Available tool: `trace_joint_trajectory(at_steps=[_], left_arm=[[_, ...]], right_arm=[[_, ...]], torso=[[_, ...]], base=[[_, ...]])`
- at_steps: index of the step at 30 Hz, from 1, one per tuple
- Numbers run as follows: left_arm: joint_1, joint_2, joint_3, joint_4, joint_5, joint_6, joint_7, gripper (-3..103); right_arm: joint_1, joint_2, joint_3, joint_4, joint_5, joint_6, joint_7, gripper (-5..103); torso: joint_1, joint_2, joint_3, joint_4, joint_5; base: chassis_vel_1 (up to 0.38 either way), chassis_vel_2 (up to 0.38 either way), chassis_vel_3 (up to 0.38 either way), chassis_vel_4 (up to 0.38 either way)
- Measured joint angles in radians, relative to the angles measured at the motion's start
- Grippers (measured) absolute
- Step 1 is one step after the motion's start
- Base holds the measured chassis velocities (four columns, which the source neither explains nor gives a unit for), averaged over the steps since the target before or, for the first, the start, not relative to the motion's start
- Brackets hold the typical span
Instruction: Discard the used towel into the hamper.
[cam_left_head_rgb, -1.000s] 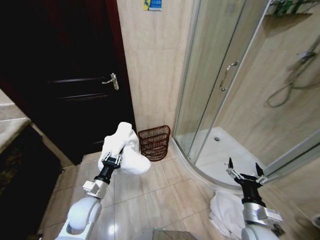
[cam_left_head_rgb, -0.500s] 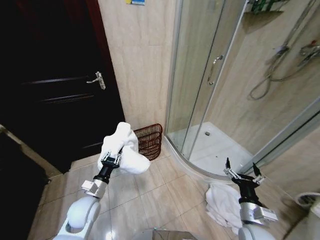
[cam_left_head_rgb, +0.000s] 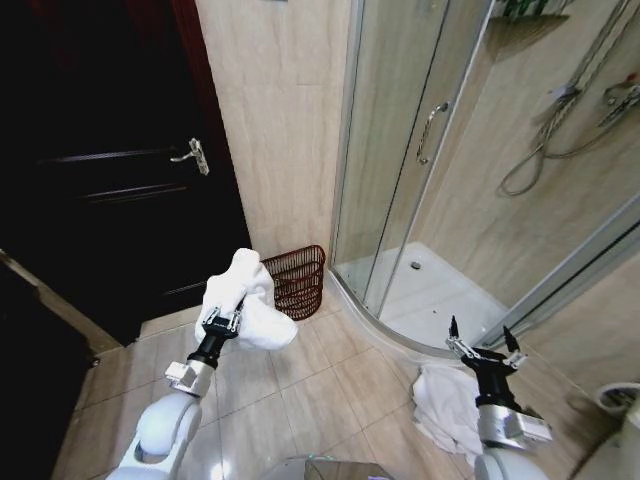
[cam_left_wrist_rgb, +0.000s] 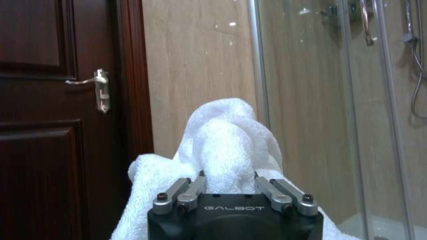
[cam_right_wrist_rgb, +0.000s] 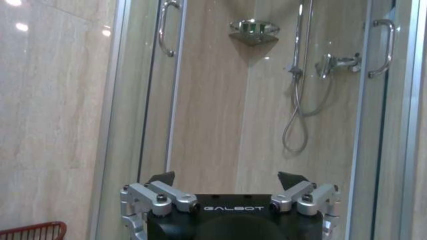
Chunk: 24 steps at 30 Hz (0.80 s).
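Observation:
My left gripper (cam_left_head_rgb: 224, 317) is shut on a bunched white towel (cam_left_head_rgb: 246, 298), held up above the tiled floor; in the left wrist view the towel (cam_left_wrist_rgb: 223, 150) bulges out between the fingers (cam_left_wrist_rgb: 180, 192). The dark red wire-mesh hamper (cam_left_head_rgb: 296, 280) stands on the floor against the beige wall, just beyond and to the right of the held towel; its rim (cam_right_wrist_rgb: 37, 231) peeks into the right wrist view. My right gripper (cam_left_head_rgb: 478, 345) stands open and empty at the lower right, facing the shower, its fingers (cam_right_wrist_rgb: 160, 179) spread.
A dark wooden door (cam_left_head_rgb: 110, 170) with a lever handle (cam_left_head_rgb: 192, 154) is at the left. A glass shower enclosure (cam_left_head_rgb: 440, 170) with a white tray (cam_left_head_rgb: 430, 300) fills the right. Another white towel (cam_left_head_rgb: 448, 405) lies crumpled on the floor beneath my right arm.
The whole picture has shifted, so the camera has moved: the hamper and door sit further left than a second ago. Both arms hold the same pose, towel still gripped.

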Motion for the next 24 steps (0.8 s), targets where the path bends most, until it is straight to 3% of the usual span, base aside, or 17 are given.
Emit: trace_joint_trajectory(at_steps=[5,11,24], left_arm=[[-0.017,-0.005,0.006,0.021,-0.002,-0.036,-0.001,24],[-0.027,-0.007,0.01,0.022,-0.003,-0.041,-0.001,24],[-0.043,-0.01,0.02,0.036,-0.001,-0.037,0.003,24]], right_arm=[[0.002,0.001,0.003,-0.014,-0.001,0.005,-0.005,100],[0.007,0.001,0.005,-0.021,-0.001,0.006,-0.007,100],[0.022,0.0,0.0,-0.042,-0.015,0.006,-0.013,100]], torso=[[-0.005,-0.013,-0.008,-0.0001,0.0],[-0.006,-0.013,-0.008,-0.0001,0.0001],[-0.002,-0.007,-0.004,0.0,0.0004]], base=[[0.0,0.0,0.0,0.0],[-0.035,0.051,0.028,-0.047],[-0.11,0.194,0.107,-0.188]])
